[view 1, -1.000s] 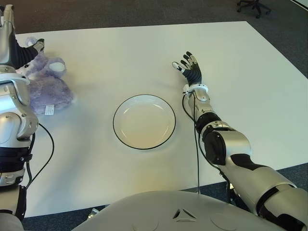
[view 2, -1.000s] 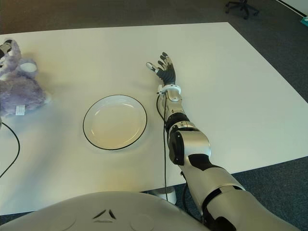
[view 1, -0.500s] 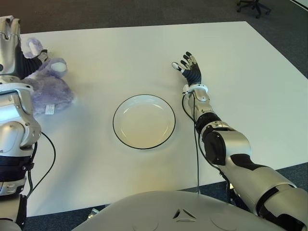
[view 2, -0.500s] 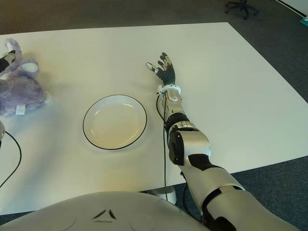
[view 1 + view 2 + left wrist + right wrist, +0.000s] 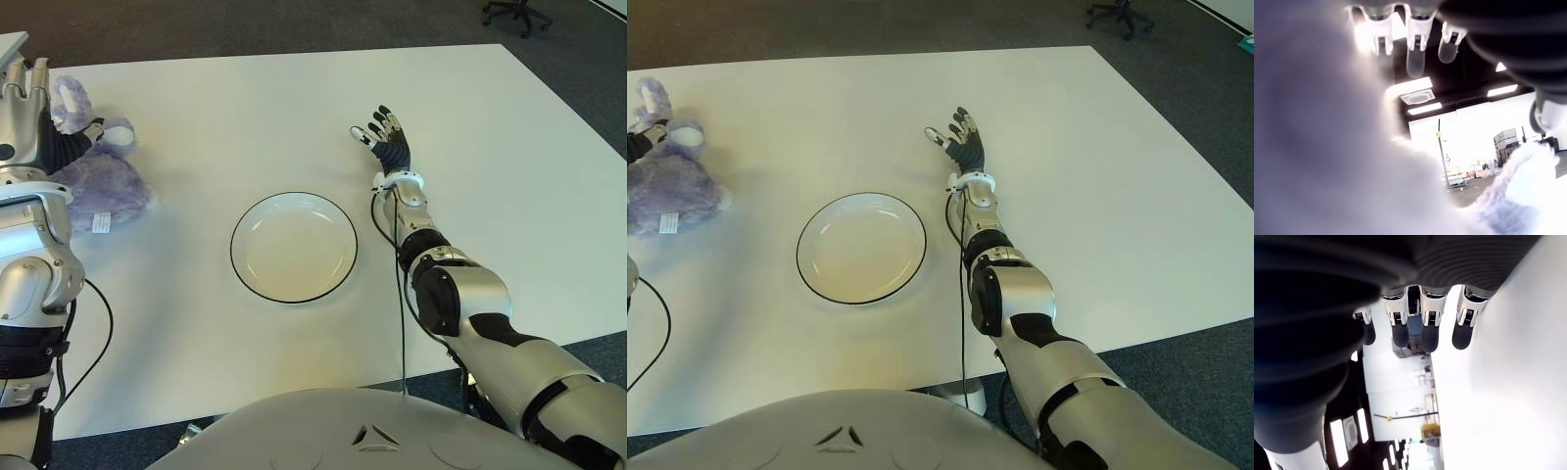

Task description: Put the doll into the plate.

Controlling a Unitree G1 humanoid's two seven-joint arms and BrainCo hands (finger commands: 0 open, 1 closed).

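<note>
The doll (image 5: 98,186), a purple plush animal, lies on the white table (image 5: 490,147) at the far left. My left hand (image 5: 44,122) is against the doll's head, fingers straight and pointing away from me, thumb across the fur. In the left wrist view the doll's fur (image 5: 1327,147) fills the space by the palm and the fingers (image 5: 1415,49) stay extended, not curled around it. The plate (image 5: 294,250), white with a dark rim, sits in the middle of the table with nothing in it. My right hand (image 5: 384,132) shows beyond the plate's right side, fingers spread, holding nothing.
A black cable (image 5: 400,294) runs along my right forearm toward the table's near edge. Dark carpet surrounds the table, with an office chair (image 5: 514,12) at the far right.
My left hand has shifted closer in against the doll's head, and the doll's ear now stands up beside the fingers. The right arm and the plate have not moved.
</note>
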